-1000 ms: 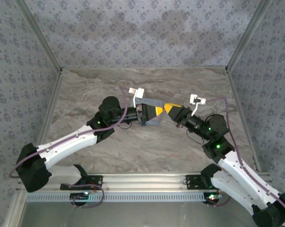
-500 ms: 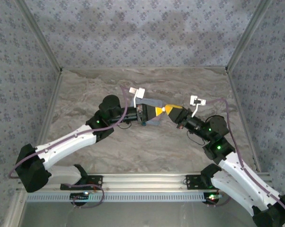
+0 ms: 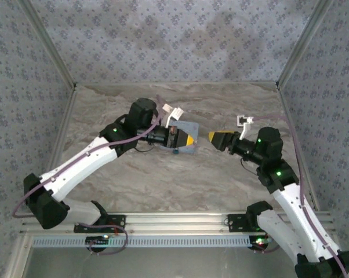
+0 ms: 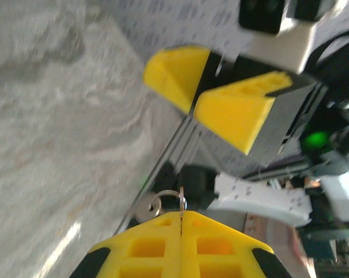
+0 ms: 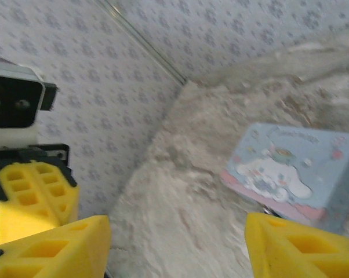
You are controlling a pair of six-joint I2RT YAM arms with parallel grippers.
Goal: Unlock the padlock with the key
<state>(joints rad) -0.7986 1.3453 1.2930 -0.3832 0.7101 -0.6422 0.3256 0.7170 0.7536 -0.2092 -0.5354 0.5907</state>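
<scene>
- The padlock (image 3: 175, 152) is a tiny, roundish teal-blue speck in the top view. It is too small there to make out its shackle or which way its long axis runs.
- It lies on the bench (image 3: 163, 191), a pale marbled stone-look surface, at the near edge of the tin (image 5: 296, 168). It is just on the near side of the left hand (image 3: 189, 139); whether it touches either cannot be told.
- The key (image 4: 181, 201) shows in the left wrist view as a thin sliver of bare metal seen edge-on. Its long axis runs in line with the fingers, and it sticks straight out past their tips.
- A small wire ring (image 4: 159, 204) sits just beside the key, with a flat, blurred bit of metal beside it.
- The left hand's ribbed yellow foam fingers are pressed together with the key pinched in the seam. The hand reaches out over the tin and points right.
- The right hand (image 3: 215, 137) faces it from the right, well apart. Its wedge-shaped yellow fingers are spread wide and hold nothing.
- The tin is a flat, pale blue box with rounded corners and a white cartoon print on its lid.
</scene>
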